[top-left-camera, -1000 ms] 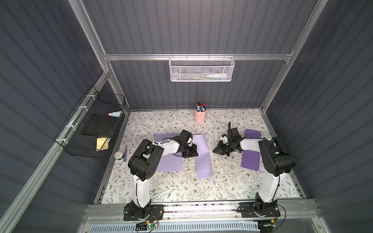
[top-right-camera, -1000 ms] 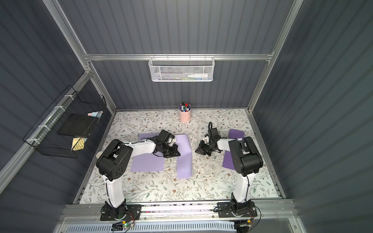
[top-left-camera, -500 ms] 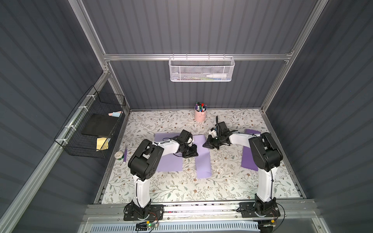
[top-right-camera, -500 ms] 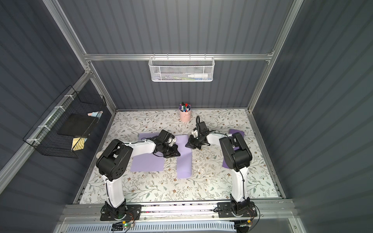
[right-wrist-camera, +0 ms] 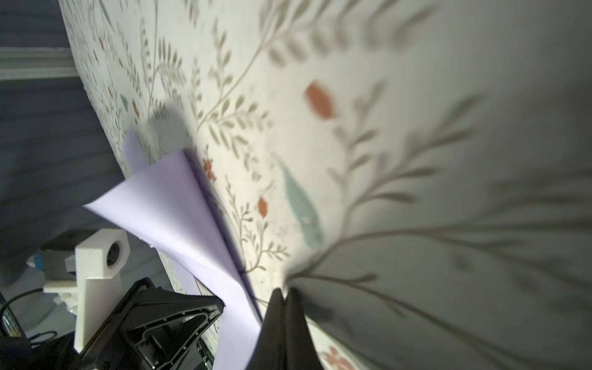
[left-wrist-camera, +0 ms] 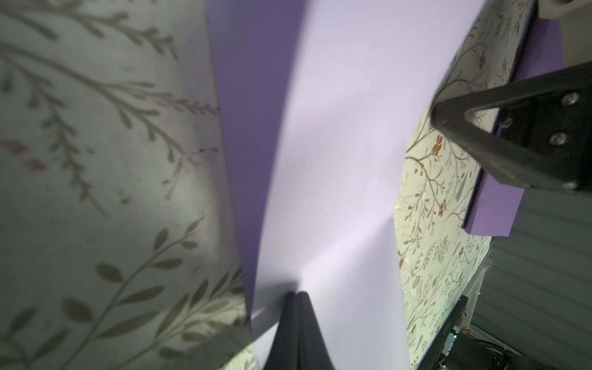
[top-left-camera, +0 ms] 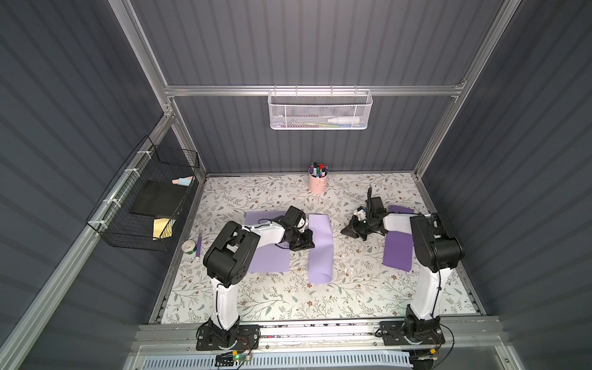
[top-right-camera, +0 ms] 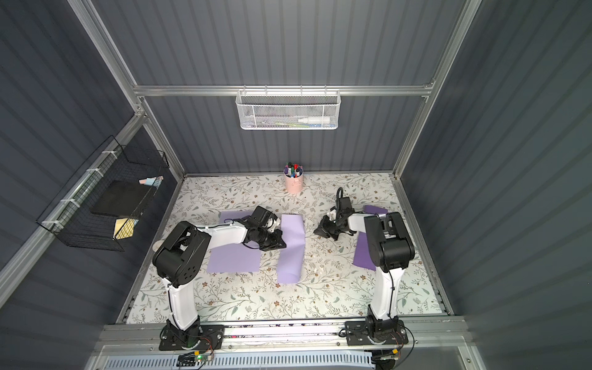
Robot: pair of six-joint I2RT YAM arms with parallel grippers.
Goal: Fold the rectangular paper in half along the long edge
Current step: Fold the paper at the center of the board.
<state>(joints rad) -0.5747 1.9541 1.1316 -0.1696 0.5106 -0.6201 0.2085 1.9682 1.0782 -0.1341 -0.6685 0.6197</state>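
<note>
Lavender paper [top-left-camera: 322, 256] lies folded lengthwise, loosely creased.

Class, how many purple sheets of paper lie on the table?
3: a flat sheet under the left arm, the folded sheet in the middle, and a third sheet under the right arm, partly hidden, so possibly more than one.

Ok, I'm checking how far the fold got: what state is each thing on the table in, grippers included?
folded paper: doubled over lengthwise, top layer lifting, not flat.
left gripper: shut, tips on the folded paper.
right gripper: shut, beside the paper, holding nothing.
sheet by the left arm: flat, unfolded.
sheet by the right arm: flat.
pen cup: upright, holding pens.
</note>
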